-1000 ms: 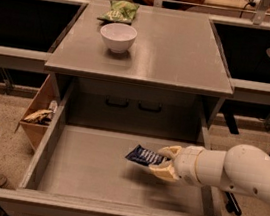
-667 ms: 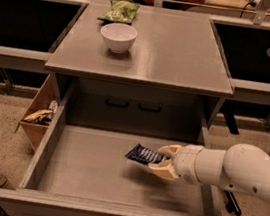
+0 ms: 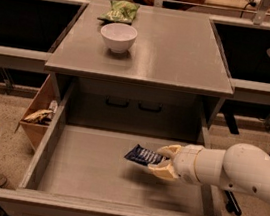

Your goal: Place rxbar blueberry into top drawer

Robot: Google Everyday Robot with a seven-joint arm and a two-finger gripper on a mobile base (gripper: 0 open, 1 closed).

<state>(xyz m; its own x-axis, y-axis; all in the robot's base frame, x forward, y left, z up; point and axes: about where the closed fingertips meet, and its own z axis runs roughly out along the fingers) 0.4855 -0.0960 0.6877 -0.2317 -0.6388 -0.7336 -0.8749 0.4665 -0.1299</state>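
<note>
The rxbar blueberry (image 3: pixel 143 155), a small flat dark navy wrapper with pale lettering, is inside the open top drawer (image 3: pixel 109 215), a little above its flat grey bottom, right of centre. My gripper (image 3: pixel 161 160) reaches in from the right on a white arm and is opening around the bar's right end, one pale finger (image 3: pixel 169 150) above it and one below. The bar's left end sticks out free, tilted slightly.
A white bowl (image 3: pixel 118 37) and a green crinkly snack bag (image 3: pixel 119 11) sit on the cabinet top (image 3: pixel 184 51). A recessed panel with two dark handles (image 3: pixel 133 103) is behind the drawer. A wooden side bin (image 3: pixel 38 116) stands at the left.
</note>
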